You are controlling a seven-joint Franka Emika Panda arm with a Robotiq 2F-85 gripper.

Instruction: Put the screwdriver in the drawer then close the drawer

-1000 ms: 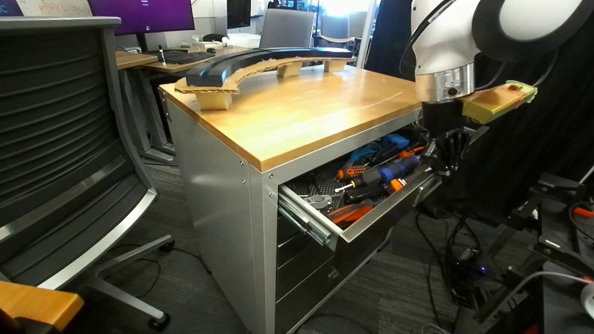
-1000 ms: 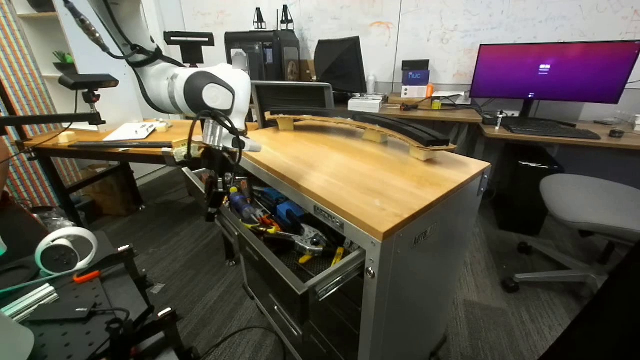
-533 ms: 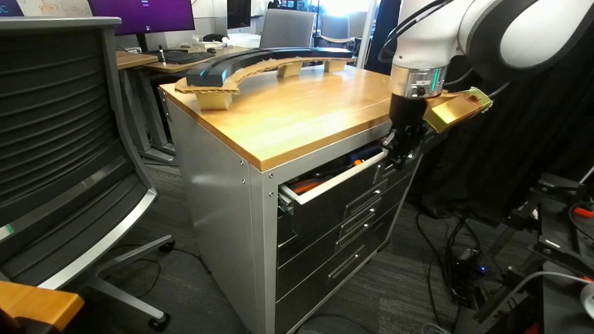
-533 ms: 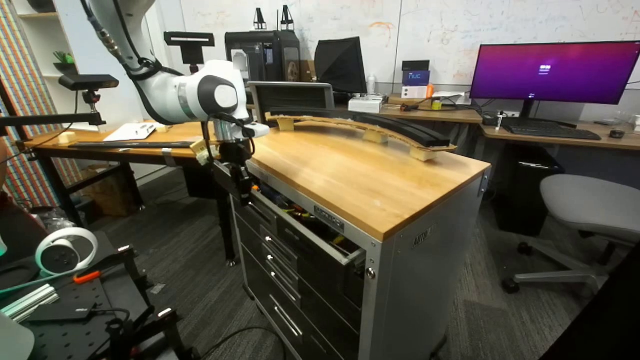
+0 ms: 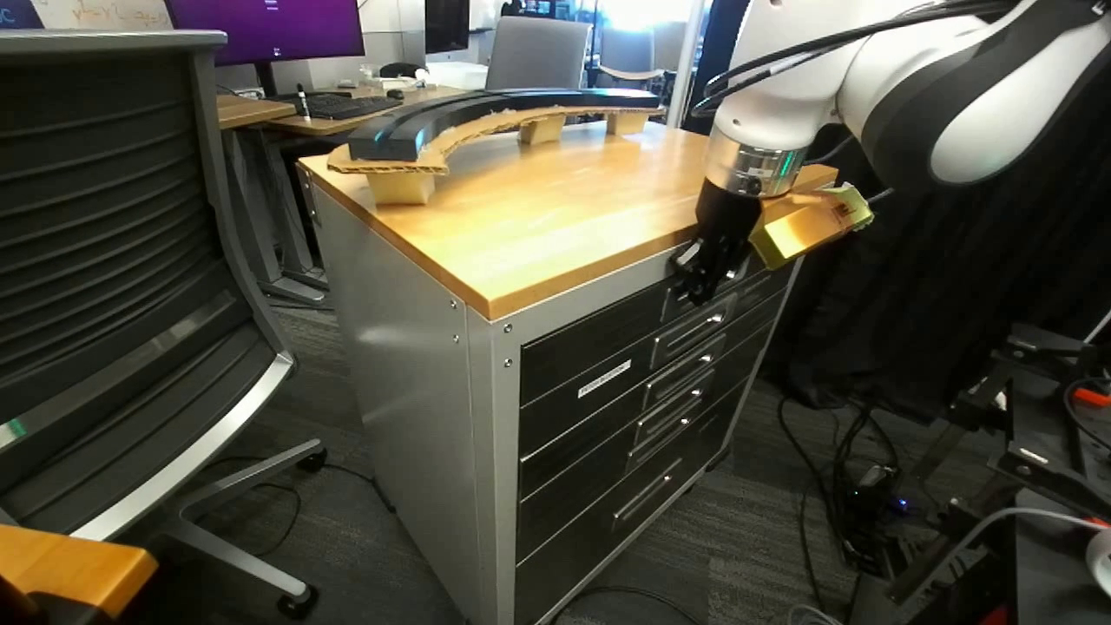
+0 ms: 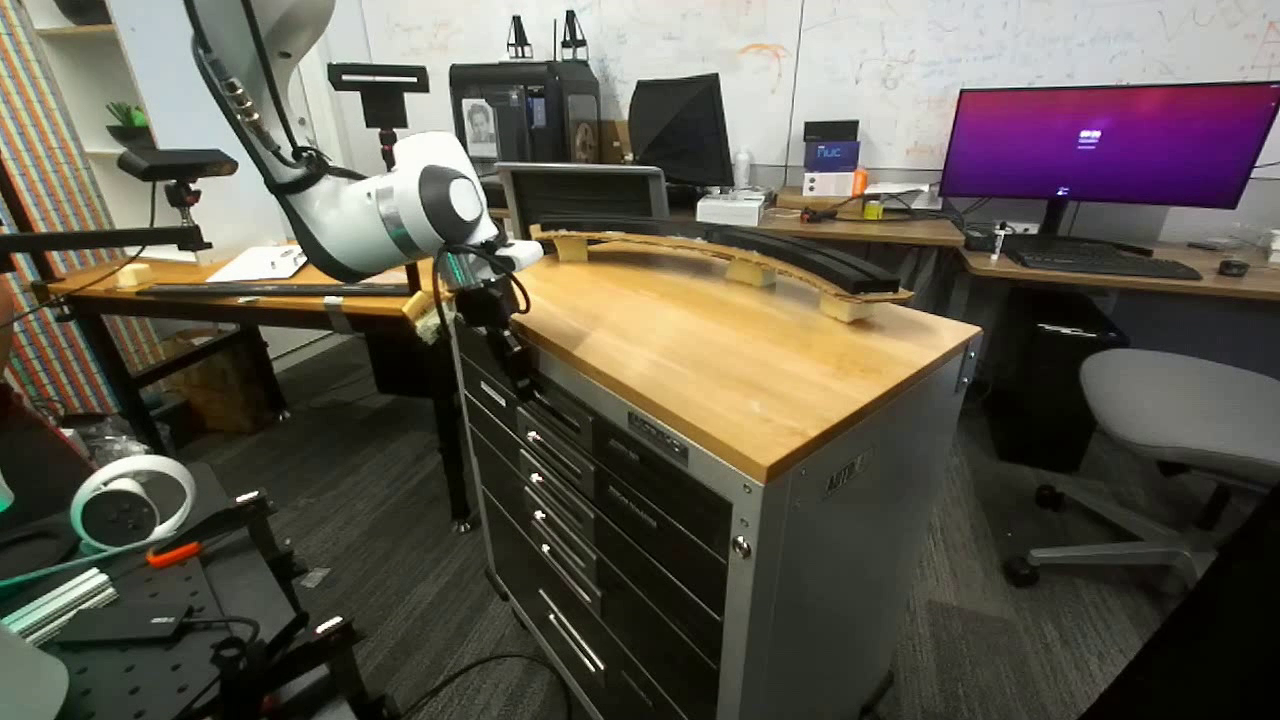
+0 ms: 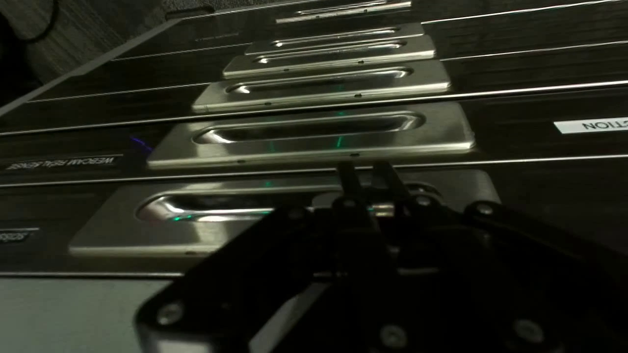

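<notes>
The drawer (image 5: 590, 343) is the top drawer of the grey wooden-topped cabinet; its dark front also shows in an exterior view (image 6: 660, 480). It sits flush with the cabinet frame, so its contents are hidden. The screwdriver is out of view. My gripper (image 5: 691, 295) is at the drawer's front, by its handle, just below the wooden top; it also shows in an exterior view (image 6: 522, 385). In the wrist view my fingertips (image 7: 365, 171) lie over the drawer's silver handle plate, a narrow gap apart, with nothing seen between them. Whether they touch the plate I cannot tell.
A curved black piece (image 5: 503, 108) on cardboard and foam blocks stands on the cabinet's wooden top (image 6: 700, 350). The cabinet's lower drawers (image 6: 640, 560) are shut. An office chair (image 5: 121, 260) stands beside the cabinet. A black equipment table (image 6: 150, 620) stands in front.
The drawer has gone from wide open, full of tools, through partly open to fully shut. My gripper has moved with it toward the cabinet, up to the drawer front.
</notes>
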